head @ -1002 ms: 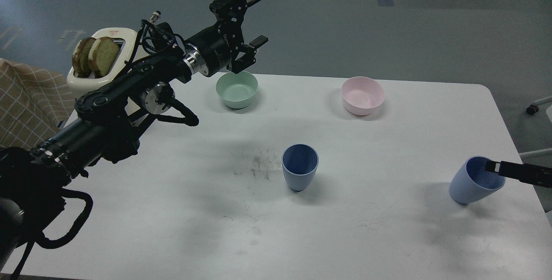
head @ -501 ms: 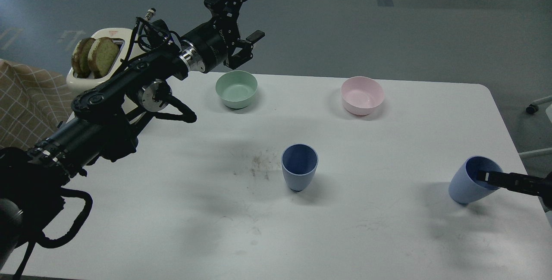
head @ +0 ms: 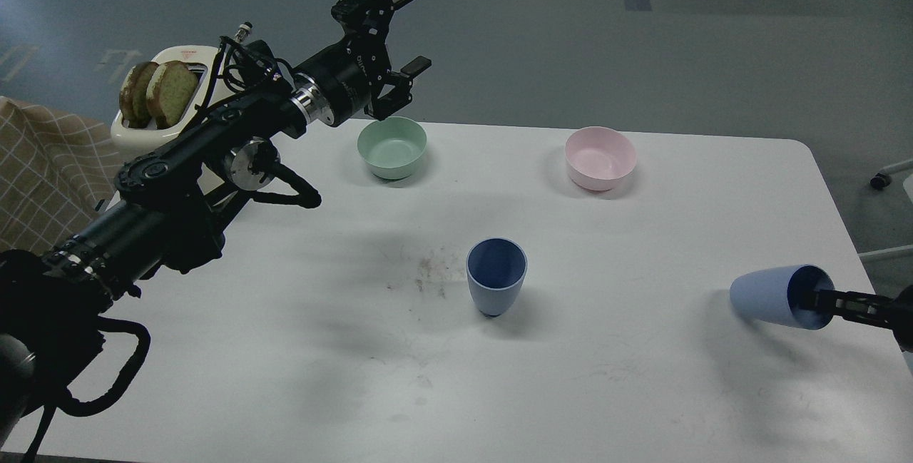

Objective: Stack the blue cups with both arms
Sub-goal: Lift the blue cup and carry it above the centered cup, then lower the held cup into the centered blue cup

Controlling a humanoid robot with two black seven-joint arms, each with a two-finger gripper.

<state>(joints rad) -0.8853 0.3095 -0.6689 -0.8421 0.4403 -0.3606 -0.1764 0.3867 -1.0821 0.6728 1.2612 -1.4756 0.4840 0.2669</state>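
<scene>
Standing mid-table: one blue cup [head: 496, 276], upright, hollow; second blue cup [head: 777, 297] tipped sideways at right edge, right gripper [head: 827, 300] reaching inside, grip unclear; two bowls, green [head: 391, 148] and pink [head: 600, 158], far side; left gripper [head: 406, 31] spread wide, raised

— Could you read any lettering anywhere?

— Hardly. You had pale letters on the black cylindrical wrist of the left arm [head: 347, 79], just behind its gripper, but they were too small and slanted to make out. The cream plastic toaster [head: 187, 55] bore a small reddish mark on top, also illegible.
</scene>
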